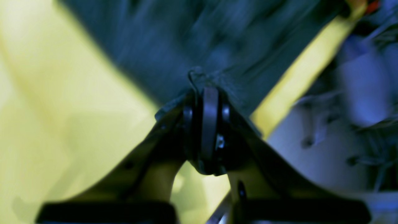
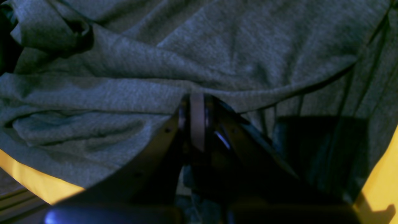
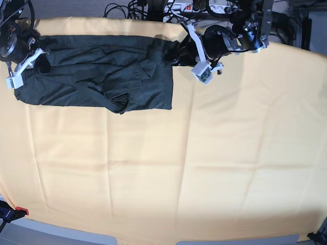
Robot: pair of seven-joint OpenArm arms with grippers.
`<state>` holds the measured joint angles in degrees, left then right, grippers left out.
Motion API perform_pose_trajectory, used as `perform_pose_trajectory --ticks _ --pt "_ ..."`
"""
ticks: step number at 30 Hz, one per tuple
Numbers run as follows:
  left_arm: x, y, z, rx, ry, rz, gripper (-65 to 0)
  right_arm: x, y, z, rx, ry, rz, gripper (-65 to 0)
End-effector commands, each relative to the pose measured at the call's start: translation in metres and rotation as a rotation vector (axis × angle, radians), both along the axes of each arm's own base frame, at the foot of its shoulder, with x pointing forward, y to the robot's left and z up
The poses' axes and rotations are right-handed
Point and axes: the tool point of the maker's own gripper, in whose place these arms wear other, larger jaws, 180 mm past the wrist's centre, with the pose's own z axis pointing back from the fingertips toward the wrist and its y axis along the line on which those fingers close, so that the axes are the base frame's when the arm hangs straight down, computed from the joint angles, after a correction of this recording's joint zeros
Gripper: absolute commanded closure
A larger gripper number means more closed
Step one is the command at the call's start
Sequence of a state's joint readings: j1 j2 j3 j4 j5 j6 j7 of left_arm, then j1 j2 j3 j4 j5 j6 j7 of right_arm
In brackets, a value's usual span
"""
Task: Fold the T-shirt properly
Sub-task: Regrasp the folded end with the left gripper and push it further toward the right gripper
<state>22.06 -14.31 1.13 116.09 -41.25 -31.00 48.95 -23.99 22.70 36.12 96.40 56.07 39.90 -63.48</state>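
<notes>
The dark grey-green T-shirt (image 3: 102,76) lies folded into a wide band at the far left of the pale yellow tablecloth (image 3: 179,168). My left gripper (image 3: 171,55) is at the shirt's far right corner. In the left wrist view its jaws (image 1: 206,90) are shut on the T-shirt (image 1: 186,37) edge, and the picture is motion-blurred. My right gripper (image 3: 41,62) sits at the shirt's left end. Its jaws (image 2: 197,96) are shut, with nothing pinched at the tips and wrinkled cloth spreading beyond.
Cables and a power strip (image 3: 204,6) lie just past the table's far edge, behind the left arm. A red clamp (image 3: 20,210) holds the tablecloth at the near left corner. Yellow cloth (image 2: 31,183) shows under the shirt's edge.
</notes>
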Motion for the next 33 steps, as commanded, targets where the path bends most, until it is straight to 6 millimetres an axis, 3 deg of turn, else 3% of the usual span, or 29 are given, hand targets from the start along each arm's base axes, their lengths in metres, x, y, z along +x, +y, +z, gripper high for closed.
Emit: perform_pose_trajectory --ticks 1,6,14,18,25,28,30,33 --pt "-0.001 -0.008 0.022 -0.079 -0.054 -0.034 0.0 0.004 -0.003 0.008 -0.008 -0.023 0.008 0.0" --pt "-0.013 -0.025 0.051 -0.240 -0.106 -0.112 0.0 0.004 -0.003 0.008 -0.008 -0.023 0.008 0.0" --pt "0.013 -0.046 0.076 -0.329 -0.181 -0.079 0.0 0.004 -0.003 0.008 -0.008 -0.023 0.008 0.0" --pt "0.025 -0.067 0.069 -0.314 -0.196 -0.110 0.0 0.005 -0.003 0.008 -0.008 -0.025 0.008 0.0" --pt "0.031 -0.115 0.029 -0.264 -0.129 -0.209 0.0 0.005 -0.003 0.008 -0.008 -0.023 0.008 0.0" --pt "0.033 -0.129 0.023 -0.291 -0.094 -0.222 0.0 0.004 -0.003 0.008 -0.009 -0.022 0.008 0.0" --pt "0.027 -0.138 0.028 -0.326 -0.069 -0.254 -7.3 0.004 -0.004 0.008 -0.010 -0.023 0.009 0.0" --pt "0.019 -0.147 0.043 -0.394 -0.034 -0.292 -28.4 0.005 -0.004 0.008 -0.011 -0.024 0.009 0.0"
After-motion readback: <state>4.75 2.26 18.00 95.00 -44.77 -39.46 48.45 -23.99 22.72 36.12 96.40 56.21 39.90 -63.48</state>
